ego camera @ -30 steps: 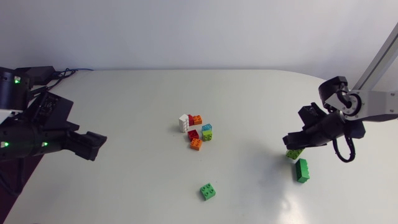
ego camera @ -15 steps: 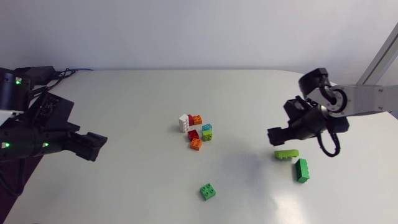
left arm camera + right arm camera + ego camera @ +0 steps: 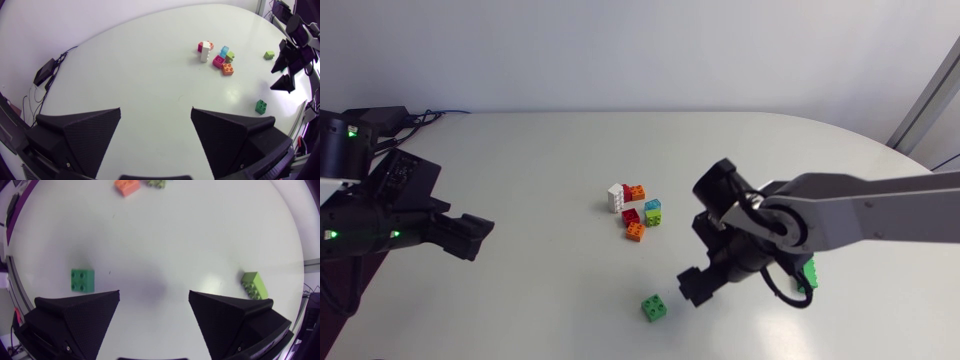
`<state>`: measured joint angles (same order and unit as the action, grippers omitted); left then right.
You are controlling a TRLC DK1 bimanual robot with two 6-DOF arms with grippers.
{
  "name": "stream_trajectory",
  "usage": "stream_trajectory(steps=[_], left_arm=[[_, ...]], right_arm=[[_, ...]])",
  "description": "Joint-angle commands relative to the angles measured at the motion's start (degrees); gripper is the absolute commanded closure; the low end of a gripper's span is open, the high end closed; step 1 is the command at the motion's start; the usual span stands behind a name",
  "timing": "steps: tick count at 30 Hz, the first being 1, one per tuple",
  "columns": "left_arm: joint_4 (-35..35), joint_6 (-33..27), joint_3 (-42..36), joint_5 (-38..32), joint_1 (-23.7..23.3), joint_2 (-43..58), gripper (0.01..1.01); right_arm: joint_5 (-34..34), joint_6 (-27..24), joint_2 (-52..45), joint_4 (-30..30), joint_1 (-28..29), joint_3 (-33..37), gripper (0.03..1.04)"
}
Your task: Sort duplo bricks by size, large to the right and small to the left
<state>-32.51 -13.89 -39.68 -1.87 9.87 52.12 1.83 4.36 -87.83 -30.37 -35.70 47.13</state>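
A cluster of small bricks lies mid-table: white [image 3: 616, 197], red [image 3: 631, 215], orange [image 3: 636, 231], cyan [image 3: 652, 205]. A small green square brick [image 3: 654, 308] sits alone nearer the front, just left of my right gripper [image 3: 695, 284]. That gripper [image 3: 154, 300] is open and empty, with the green brick [image 3: 82, 280] ahead beside one finger. A lime long brick [image 3: 255, 285] lies off its other side. A dark green long brick [image 3: 808, 272] peeks out behind the right arm. My left gripper [image 3: 470, 235] stays at the left edge, open [image 3: 156, 112] and empty.
The right arm's grey link [image 3: 860, 215] stretches across the right half of the table and hides the lime brick from above. Bare tabletop [image 3: 540, 280] lies between the left gripper and the cluster. Cables [image 3: 47, 75] rest at the far left corner.
My right gripper opened and left the lime brick lying next to the dark green one. The arm then swung left to the green square brick. The left arm has not moved.
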Motion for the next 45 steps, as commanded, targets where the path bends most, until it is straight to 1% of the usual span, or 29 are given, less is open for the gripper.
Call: stream_trajectory(steps=[1,3,4,6,7,11,12,13,14,17,22,27,30,33,36,39,41,45], left_arm=[[0.4,0.3,1.9,0.1,-0.3,0.4,0.052],[0.6,0.3,2.1,0.1,-0.1,0.4,0.052],[0.7,0.3,2.2,0.1,0.0,0.5,0.052],[0.9,0.4,2.2,0.1,0.1,0.7,0.052],[0.9,0.4,2.2,0.1,0.1,0.7,0.052],[0.9,0.3,2.2,0.1,0.1,0.6,0.052],[0.9,0.2,2.3,0.1,0.1,0.6,0.052],[0.9,0.1,2.4,0.1,0.1,0.6,0.052],[0.9,-0.1,2.5,0.1,0.0,0.6,0.052],[1.1,-0.4,2.6,0.1,-0.2,0.8,0.052],[1.4,-0.9,2.9,0.1,-0.6,0.8,0.052],[2.2,-1.6,3.1,0.1,-1.5,1.1,0.052],[2.3,-1.9,2.9,0.1,-2.3,1.4,0.052],[2.3,-2.7,2.9,0.1,-3.2,1.4,0.052],[2.3,-3.2,2.5,0.1,-4.0,1.7,0.052],[1.8,-3.2,1.8,0.1,-4.2,1.8,0.052],[1.7,-3.2,1.6,0.1,-4.2,1.8,0.052],[1.8,-3.4,1.8,0.1,-4.2,2.3,0.052]], right_arm=[[0.7,2.8,0.9,-2.6,-4.2,-3.1,0.07],[2.5,3.2,1.5,-2.8,-6.4,-4.1,0.08],[2.6,3.0,1.5,-2.9,-6.7,-4.1,0.12],[2.7,2.7,0.8,-3.1,-6.8,-3.5,0.31],[2.7,2.8,0.6,-2.9,-6.8,-3.3,0.39],[2.1,2.6,0.4,-0.3,-6.5,-2.5,0.84],[1.3,1.9,0.2,0.3,-6.4,-2.6,0.93],[0.7,1.4,-0.1,1.1,-6.5,-2.9,1.00],[0.6,1.4,-0.6,1.6,-6.7,-3.1,1.02],[0.5,1.3,-3.6,2.1,-7.7,-2.4,1.02],[0.5,1.4,-7.3,2.1,-11.5,0.0,1.02],[-0.1,0.2,-11.2,0.7,-11.9,4.6,1.02],[-2.1,-0.1,-14.9,-0.9,-13.0,9.6,1.02],[-2.7,0.0,-18.3,-3.7,-15.6,16.7,1.02],[-4.8,0.3,-20.6,-8.8,-17.4,25.9,1.02],[-5.1,0.1,-20.4,-11.5,-16.9,30.6,1.02],[-5.0,-0.1,-19.2,-12.1,-15.5,29.8,1.02],[-5.3,-0.4,-14.4,-11.8,-12.9,22.7,1.02]])
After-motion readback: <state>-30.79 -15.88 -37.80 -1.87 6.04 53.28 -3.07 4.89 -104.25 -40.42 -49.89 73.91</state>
